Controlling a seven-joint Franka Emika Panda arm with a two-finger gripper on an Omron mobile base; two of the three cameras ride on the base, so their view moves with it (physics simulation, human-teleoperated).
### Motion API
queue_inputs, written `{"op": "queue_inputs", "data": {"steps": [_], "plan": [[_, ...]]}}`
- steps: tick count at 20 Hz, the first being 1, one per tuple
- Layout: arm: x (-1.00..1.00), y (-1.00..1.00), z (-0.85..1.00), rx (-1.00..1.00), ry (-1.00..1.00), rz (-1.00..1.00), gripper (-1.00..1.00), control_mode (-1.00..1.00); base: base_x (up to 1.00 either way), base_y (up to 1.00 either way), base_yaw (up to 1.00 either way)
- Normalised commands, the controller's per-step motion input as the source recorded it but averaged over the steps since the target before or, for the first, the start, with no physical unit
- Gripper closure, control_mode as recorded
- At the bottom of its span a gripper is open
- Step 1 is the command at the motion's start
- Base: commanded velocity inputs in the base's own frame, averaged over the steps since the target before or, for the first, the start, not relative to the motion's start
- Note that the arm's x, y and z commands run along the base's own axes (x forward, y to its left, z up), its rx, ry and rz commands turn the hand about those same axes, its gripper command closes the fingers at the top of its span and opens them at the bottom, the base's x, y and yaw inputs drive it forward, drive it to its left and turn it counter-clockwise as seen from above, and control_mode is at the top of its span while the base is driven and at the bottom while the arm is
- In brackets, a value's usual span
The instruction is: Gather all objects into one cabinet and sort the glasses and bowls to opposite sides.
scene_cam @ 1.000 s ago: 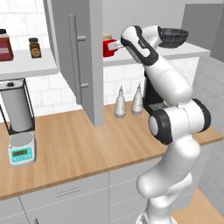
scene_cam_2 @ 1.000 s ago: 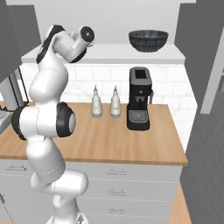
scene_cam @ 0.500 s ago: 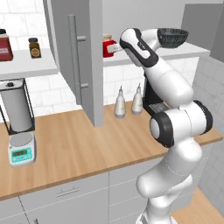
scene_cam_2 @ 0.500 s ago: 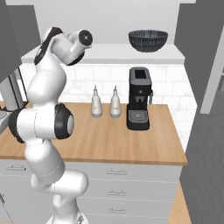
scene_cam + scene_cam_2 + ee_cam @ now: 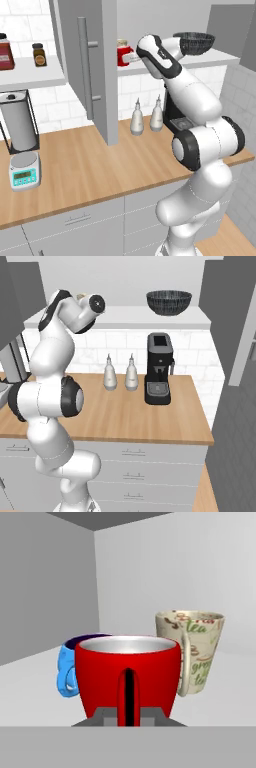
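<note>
In the hand view a bright red cup (image 5: 100,677) stands right in front of my gripper (image 5: 129,714), which is shut on the cup's handle. Behind the red cup to the right is a cream cup (image 5: 197,647) with a faint pattern. Behind it to the left is a glossy blue cup (image 5: 67,672) with a dark inside. All three stand on the white shelf inside the grey cabinet. From the left base I see the red cup (image 5: 124,52) at my gripper (image 5: 135,56), beside the open cabinet door (image 5: 87,65). The dark-grey ribbed bowl (image 5: 194,42) (image 5: 169,302) sits further right on the open shelf (image 5: 215,57).
Two white bottles (image 5: 137,119) (image 5: 157,115) stand on the wooden counter under the shelf, next to a black coffee machine (image 5: 158,376). A small scale (image 5: 24,172) and a grey cylinder in a black frame are at the counter's left. Jars (image 5: 5,52) stand on the left shelf.
</note>
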Motion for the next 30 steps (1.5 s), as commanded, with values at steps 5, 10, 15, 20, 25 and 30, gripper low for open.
{"op": "queue_inputs", "data": {"steps": [5, 10, 15, 20, 25, 30], "plan": [[0.42, 0.42, -0.64, 0.0, 0.0, 0.0, 1.0, -1.0, 0.0, 0.0, 0.0], [0.47, 0.43, -0.63, 0.0, 0.0, 0.0, 1.0, -1.0, 0.0, 0.0, 0.0], [0.22, 0.16, -0.56, 0.0, 0.0, 0.0, -1.0, -1.0, 0.0, 0.0, 0.0], [0.0, 0.0, -0.36, 0.0, 0.0, 0.0, -1.0, -1.0, 0.0, 0.0, 0.0], [-0.08, 0.0, -0.16, 0.0, 0.0, 0.0, -1.0, -1.0, 0.0, 0.0, 0.0], [-0.28, -0.02, 0.11, 0.0, 0.0, 0.0, -1.0, -1.0, 0.0, 0.0, 0.0]]}}
